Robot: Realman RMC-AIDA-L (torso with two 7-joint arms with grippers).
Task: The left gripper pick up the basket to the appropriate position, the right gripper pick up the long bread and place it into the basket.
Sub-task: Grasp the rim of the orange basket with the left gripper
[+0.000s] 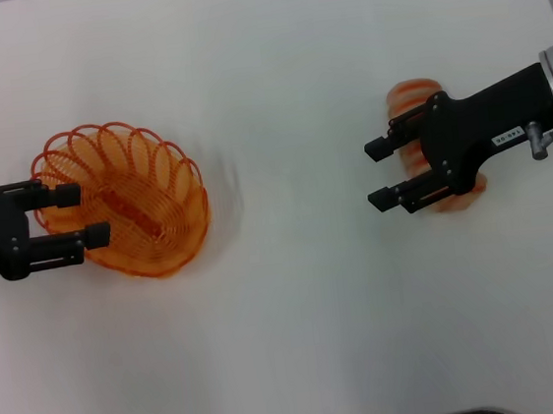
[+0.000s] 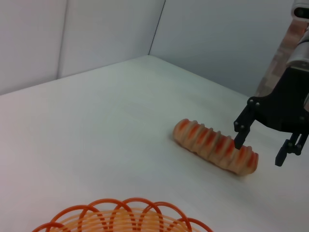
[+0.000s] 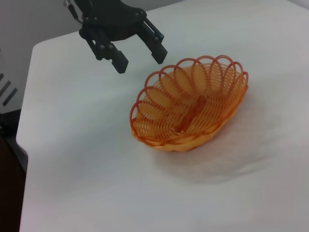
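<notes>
The orange wire basket (image 1: 143, 211) stands on the white table at the left. My left gripper (image 1: 81, 215) is open, its fingers over the basket's left rim, holding nothing. In the right wrist view it (image 3: 140, 55) hovers by the far end of the basket (image 3: 193, 104). The striped long bread (image 1: 412, 102) lies at the right, mostly hidden under my right gripper (image 1: 382, 171), which is open above it. In the left wrist view the bread (image 2: 212, 145) lies flat, with the right gripper (image 2: 260, 149) open just above one end. The basket's rim (image 2: 125, 212) shows there too.
The white table (image 1: 301, 343) spreads between basket and bread. Its edge (image 3: 26, 145) shows in the right wrist view, beyond the left gripper's side. Pale walls (image 2: 96, 34) stand behind the table in the left wrist view.
</notes>
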